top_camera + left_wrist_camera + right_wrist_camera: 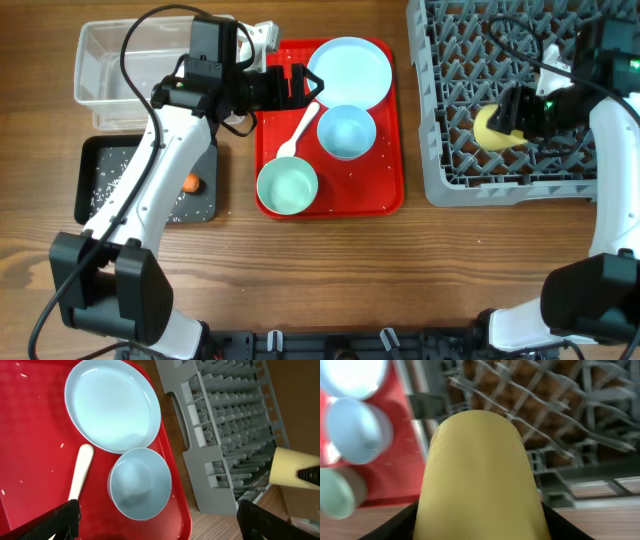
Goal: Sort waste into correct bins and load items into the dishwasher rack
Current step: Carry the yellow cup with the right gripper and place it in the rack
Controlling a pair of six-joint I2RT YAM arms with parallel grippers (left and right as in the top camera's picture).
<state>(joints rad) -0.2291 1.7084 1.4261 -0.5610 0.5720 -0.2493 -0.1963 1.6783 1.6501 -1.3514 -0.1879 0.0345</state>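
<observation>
My right gripper (512, 118) is shut on the small yellow cup (492, 129) and holds it over the grey dishwasher rack (445, 170); the cup fills the right wrist view (480, 480). My left gripper (296, 85) is open and empty over the red tray (385, 180), near the pale blue plate (350, 72). The blue-white bowl (346, 131), mint green bowl (287, 187) and white spoon (300, 130) lie on the red tray. In the left wrist view the plate (112, 405), bowl (140, 482) and spoon (80, 470) show between my fingers (157, 525).
The clear tub (110, 70) stands at the back left. The black tray (100, 150) in front of it holds rice grains (105, 180) and an orange carrot (192, 183).
</observation>
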